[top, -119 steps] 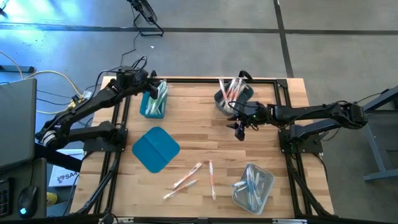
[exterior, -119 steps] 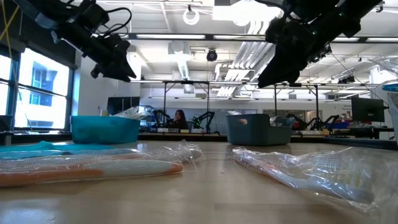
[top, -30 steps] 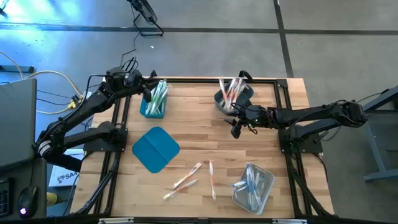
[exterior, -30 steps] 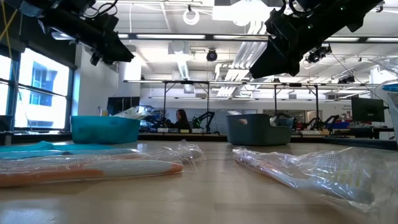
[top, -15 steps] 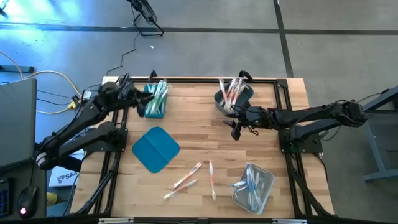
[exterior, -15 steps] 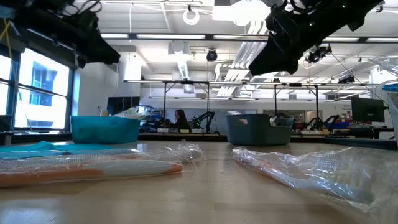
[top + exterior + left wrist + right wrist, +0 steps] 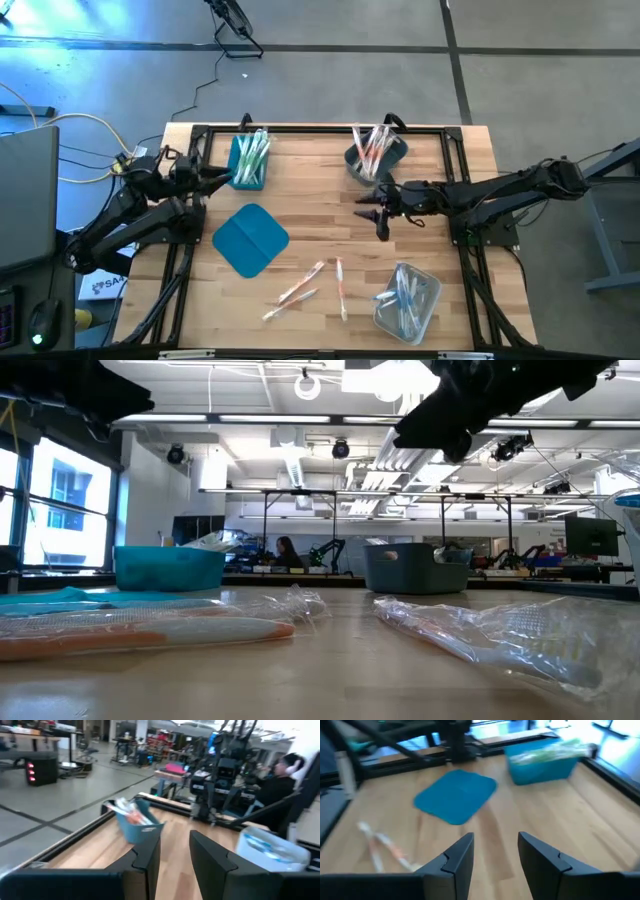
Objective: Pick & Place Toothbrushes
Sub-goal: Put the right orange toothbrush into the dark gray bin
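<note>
My right claw (image 7: 381, 213) hangs above the table's middle, just in front of the grey bin (image 7: 377, 160), its two fingers (image 7: 455, 862) parted with a plain gap between them and nothing in it. Through its wrist camera I look past those fingers at bare wood, with the teal lid (image 7: 456, 795) lying flat beyond them and the teal bin (image 7: 543, 763) farther off, pale green-tinted toothbrushes (image 7: 551, 749) piled in it.

My left claw (image 7: 212, 175) sits pulled back at the left edge of the table, beside the teal bin (image 7: 247, 163). Its fingers (image 7: 144, 861) are also apart, a narrow slot between them, empty. Its wrist camera looks across the table to the grey bin (image 7: 138, 826), and a person (image 7: 278, 781) sits at a desk in the room behind.

From above, the toothbrushes are in four places. Green ones (image 7: 256, 150) stand in the teal bin at the back left. Pink-orange ones (image 7: 372, 143) stick up from the grey bin at the back. Blue ones (image 7: 402, 296) lie in the clear bin (image 7: 428, 303) at the front right. Three loose brushes (image 7: 303, 283) with orange parts lie on the wood at the front, between the lid (image 7: 249, 239) and the clear bin.

In the low view, wrapped brushes (image 7: 150, 628) lie close to the lens.
</note>
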`<move>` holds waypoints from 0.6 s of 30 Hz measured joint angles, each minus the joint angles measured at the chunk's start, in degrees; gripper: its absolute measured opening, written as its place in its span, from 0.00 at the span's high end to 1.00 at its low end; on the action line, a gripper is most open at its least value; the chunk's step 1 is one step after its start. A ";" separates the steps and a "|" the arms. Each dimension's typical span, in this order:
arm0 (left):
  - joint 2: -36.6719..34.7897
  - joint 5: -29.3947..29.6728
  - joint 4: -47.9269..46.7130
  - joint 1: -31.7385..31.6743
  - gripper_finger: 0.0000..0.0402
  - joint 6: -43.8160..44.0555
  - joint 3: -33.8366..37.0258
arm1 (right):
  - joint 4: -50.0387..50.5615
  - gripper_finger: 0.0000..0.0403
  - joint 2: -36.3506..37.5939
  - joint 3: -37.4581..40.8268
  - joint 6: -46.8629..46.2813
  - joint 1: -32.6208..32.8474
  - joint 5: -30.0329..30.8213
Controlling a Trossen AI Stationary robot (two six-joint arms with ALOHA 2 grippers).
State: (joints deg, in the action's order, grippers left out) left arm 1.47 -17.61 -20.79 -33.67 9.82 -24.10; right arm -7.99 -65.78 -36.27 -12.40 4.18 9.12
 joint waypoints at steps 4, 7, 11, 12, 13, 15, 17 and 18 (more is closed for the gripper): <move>-1.16 -0.15 -1.50 2.13 0.75 1.41 0.00 | -0.90 0.64 0.02 0.00 0.20 1.78 -3.20; -1.09 -0.26 -3.45 3.54 0.75 1.15 0.00 | -0.88 0.64 0.02 0.00 0.09 2.45 -5.36; -1.01 -0.30 -2.73 4.83 0.75 1.01 1.54 | -0.92 0.64 0.02 0.00 -2.65 3.19 -9.89; -0.95 -0.28 -2.88 5.06 0.75 1.01 1.95 | -1.16 0.64 0.02 0.00 -3.19 3.36 -11.27; -0.94 -0.25 -2.78 5.32 0.75 1.01 2.25 | -1.58 0.64 0.02 0.00 -3.79 3.50 -12.58; -0.96 -0.21 -1.92 5.68 0.75 1.07 2.74 | -2.24 0.64 0.02 0.00 -4.21 3.76 -14.42; -0.81 -0.15 -0.12 5.73 0.75 1.17 3.50 | -2.20 0.64 0.04 0.00 -4.26 3.76 -15.42; -0.69 -0.14 1.02 5.71 0.75 1.18 4.05 | -2.16 0.64 0.04 0.00 -4.28 3.72 -15.49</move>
State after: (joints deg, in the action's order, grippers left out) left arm 0.78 -17.75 -19.77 -27.97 11.00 -20.05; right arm -10.15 -65.73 -36.27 -16.69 7.90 -6.37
